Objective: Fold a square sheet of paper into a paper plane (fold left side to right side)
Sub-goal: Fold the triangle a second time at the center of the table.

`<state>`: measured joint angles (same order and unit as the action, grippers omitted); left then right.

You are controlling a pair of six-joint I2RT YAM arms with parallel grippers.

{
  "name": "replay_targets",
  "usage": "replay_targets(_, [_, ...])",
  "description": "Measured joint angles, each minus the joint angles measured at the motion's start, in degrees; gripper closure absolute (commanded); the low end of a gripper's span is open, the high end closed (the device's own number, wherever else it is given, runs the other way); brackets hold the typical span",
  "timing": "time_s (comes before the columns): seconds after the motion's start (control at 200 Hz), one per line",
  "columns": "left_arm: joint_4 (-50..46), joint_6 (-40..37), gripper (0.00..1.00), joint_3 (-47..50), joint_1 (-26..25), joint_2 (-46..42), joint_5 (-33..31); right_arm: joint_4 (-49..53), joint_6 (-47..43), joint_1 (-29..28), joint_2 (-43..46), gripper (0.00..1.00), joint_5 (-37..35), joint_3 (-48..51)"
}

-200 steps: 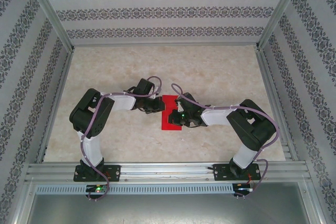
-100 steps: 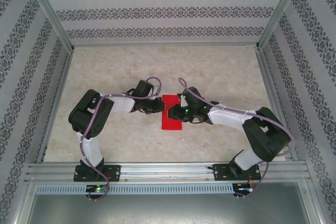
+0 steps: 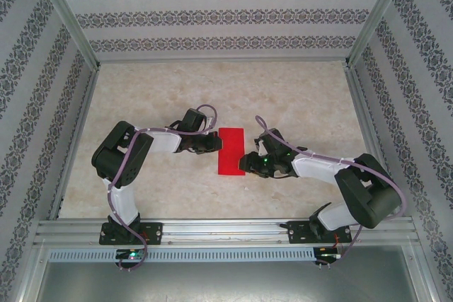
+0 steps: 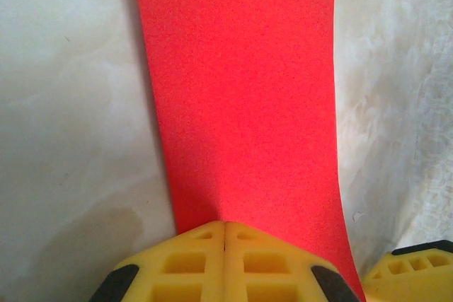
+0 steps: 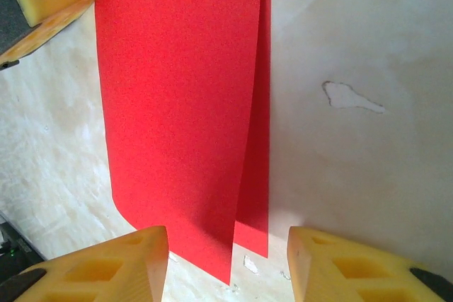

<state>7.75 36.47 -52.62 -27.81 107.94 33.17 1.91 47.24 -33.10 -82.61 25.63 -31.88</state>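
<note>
The table (image 3: 297, 97), a pale marbled surface inside a patterned enclosure, carried one work piece. Both arms reached inward toward its centre from either side.

The square sheet of paper (image 3: 230, 151) lay flat near mid-table as a narrow upright rectangle, one half doubled over the other. In my judgement the left-to-right fold was laid but not finished.

The left gripper (image 3: 211, 143) stood at the sheet's left long edge. In the left wrist view its jaws were clenched together, tips meeting over the near margin of the red paper (image 4: 241, 90). I judged it to be pressing the sheet down rather than pinching it.

The right gripper (image 3: 248, 164) sat just off the sheet's near right corner. In the right wrist view its jaws (image 5: 228, 245) were released, and the two yellow fingers (image 5: 113, 266) stood apart with nothing between them. The sheet (image 5: 177, 104) lay just ahead of them.

Defects noted in the right wrist view:
- The upper layer sat askew, leaving a thin strip of the lower layer exposed along the free side.
- The folded side looked rounded at its near end, so the crease appeared soft.

The next move would call for a firm pass along the folded edge while the left gripper holds the sheet. Any dragging could worsen the misalignment.
</note>
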Motion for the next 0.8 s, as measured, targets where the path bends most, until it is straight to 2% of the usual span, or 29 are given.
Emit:
replay_targets(0.57, [0.46,0.02,1.00,0.28,0.00,-0.07,0.02,-9.01,2.86,0.76,-5.53,0.62,3.19,0.02])
replay_targets(0.799, [0.79,0.24,1.00,0.55,0.00,-0.22,0.00,-10.49,3.65,2.19,-7.34,0.63,4.94,-1.20])
